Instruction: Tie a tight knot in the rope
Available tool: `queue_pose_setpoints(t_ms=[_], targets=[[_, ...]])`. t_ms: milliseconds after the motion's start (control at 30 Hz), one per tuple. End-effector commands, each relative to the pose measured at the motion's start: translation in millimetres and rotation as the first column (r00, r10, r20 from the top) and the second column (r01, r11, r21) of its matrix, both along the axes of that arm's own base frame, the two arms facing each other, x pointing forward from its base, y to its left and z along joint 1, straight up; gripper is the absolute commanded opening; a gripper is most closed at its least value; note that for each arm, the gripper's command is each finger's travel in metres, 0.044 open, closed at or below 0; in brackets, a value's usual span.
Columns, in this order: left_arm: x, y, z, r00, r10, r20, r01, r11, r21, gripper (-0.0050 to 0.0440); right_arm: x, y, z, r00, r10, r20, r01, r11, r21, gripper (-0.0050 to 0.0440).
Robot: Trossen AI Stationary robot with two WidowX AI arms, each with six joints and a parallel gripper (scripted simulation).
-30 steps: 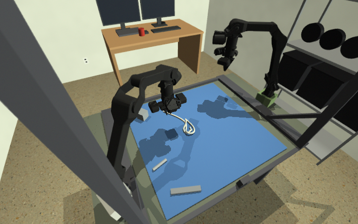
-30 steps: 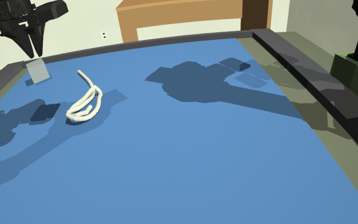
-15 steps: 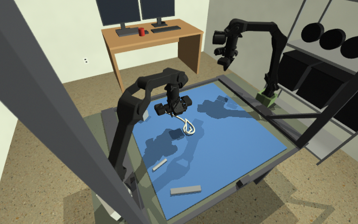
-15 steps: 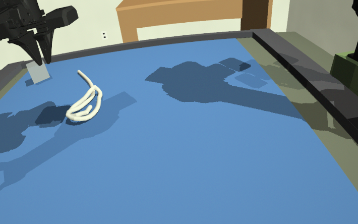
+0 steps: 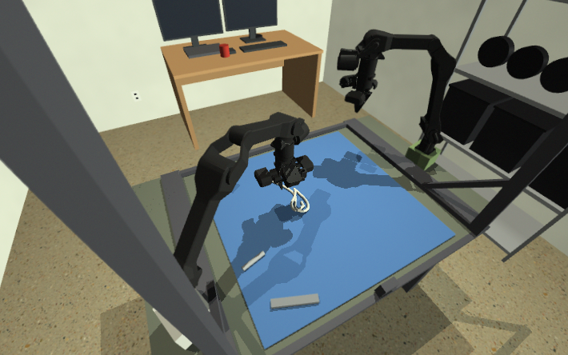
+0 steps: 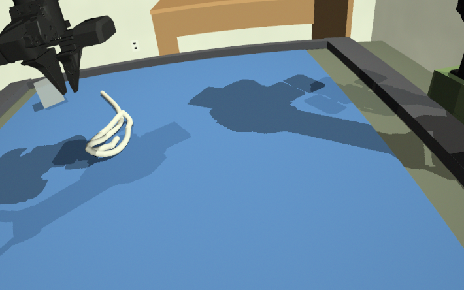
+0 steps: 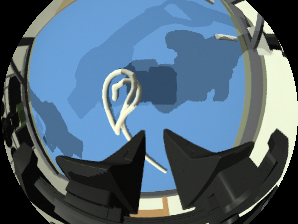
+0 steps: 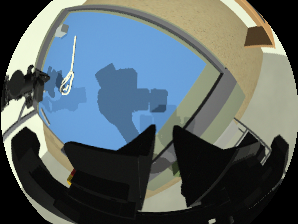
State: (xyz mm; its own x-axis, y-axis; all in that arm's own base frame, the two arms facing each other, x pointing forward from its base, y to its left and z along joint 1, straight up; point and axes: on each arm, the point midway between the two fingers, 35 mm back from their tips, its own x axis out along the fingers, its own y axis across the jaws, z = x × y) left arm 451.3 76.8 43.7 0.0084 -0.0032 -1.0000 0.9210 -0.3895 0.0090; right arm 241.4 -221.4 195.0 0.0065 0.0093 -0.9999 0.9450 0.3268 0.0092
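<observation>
A white rope (image 5: 300, 203) (image 6: 113, 134) (image 7: 122, 102) (image 8: 67, 80) lies on the blue mat (image 5: 357, 237) (image 6: 263, 201), in a loose loop with a crossing and a straight tail. My left gripper (image 5: 284, 184) (image 6: 68, 88) (image 7: 154, 133) hangs well above the mat by the tail's end. Its fingers stand slightly apart with nothing between them; in the left wrist view the tail runs on the mat below the gap. My right gripper (image 5: 359, 103) (image 8: 164, 129) is raised high over the mat's far corner, slightly apart and empty.
A long grey bar (image 5: 294, 301) and a small grey bar (image 5: 253, 260) (image 7: 226, 36) lie near the mat's front. A pale cube (image 6: 48, 93) stands behind the left gripper. A raised dark frame (image 6: 389, 89) borders the mat. The right arm's green base (image 5: 422, 155) (image 6: 457, 96) stands outside it.
</observation>
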Motion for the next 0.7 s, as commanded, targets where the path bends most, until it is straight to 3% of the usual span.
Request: queue_pose_setpoints(t_ms=[0, 667], targets=[[10, -8, 1, 1.0, 0.0, 0.02, 0.0, 1.0, 0.007, 0.0085, -1, 0, 8, 1.0, 0.002, 0.016, -0.002, 1.0, -0.018, 0.0085], [32, -39, -16, 1.0, 0.0, 0.021, 0.0, 1.0, 0.005, 0.0085, -1, 0, 8, 1.0, 0.002, 0.016, -0.002, 1.0, -0.018, 0.0085]])
